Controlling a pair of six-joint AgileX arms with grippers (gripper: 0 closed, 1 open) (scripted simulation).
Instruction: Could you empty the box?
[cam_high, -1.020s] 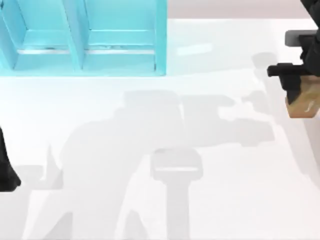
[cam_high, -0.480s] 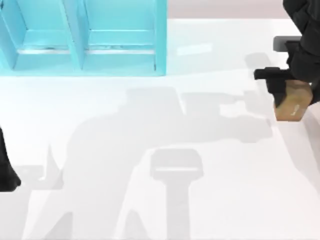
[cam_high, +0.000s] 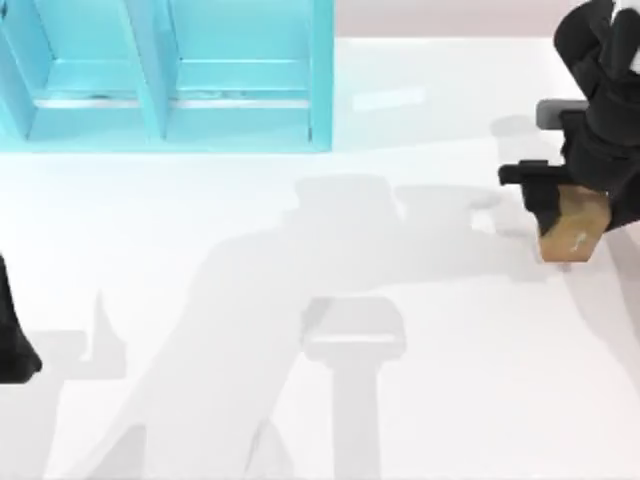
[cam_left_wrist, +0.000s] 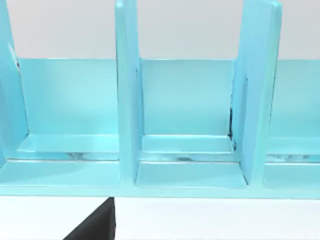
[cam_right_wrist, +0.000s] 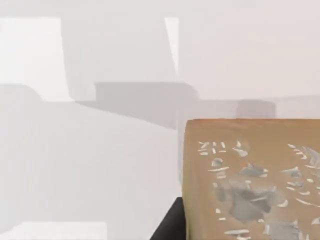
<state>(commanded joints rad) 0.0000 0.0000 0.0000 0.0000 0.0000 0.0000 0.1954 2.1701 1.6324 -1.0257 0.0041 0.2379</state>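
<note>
A cyan box (cam_high: 170, 75) with upright dividers stands at the table's far left. The left wrist view faces its compartments (cam_left_wrist: 187, 145), and nothing lies in those that show. My right gripper (cam_high: 566, 205) is at the table's right edge, shut on a brown block (cam_high: 575, 232) that hangs below it over the white tabletop. The block's printed face (cam_right_wrist: 250, 180) sits close in the right wrist view. My left arm (cam_high: 12, 340) stays parked at the left edge.
The white table (cam_high: 320, 300) stretches open between the cyan box and the right arm, crossed by grey shadows of the arms. The cyan box's right wall (cam_high: 322, 75) ends near the middle of the far side.
The right gripper has carried the brown block leftward and slightly toward the table's front. The left arm has not moved.
</note>
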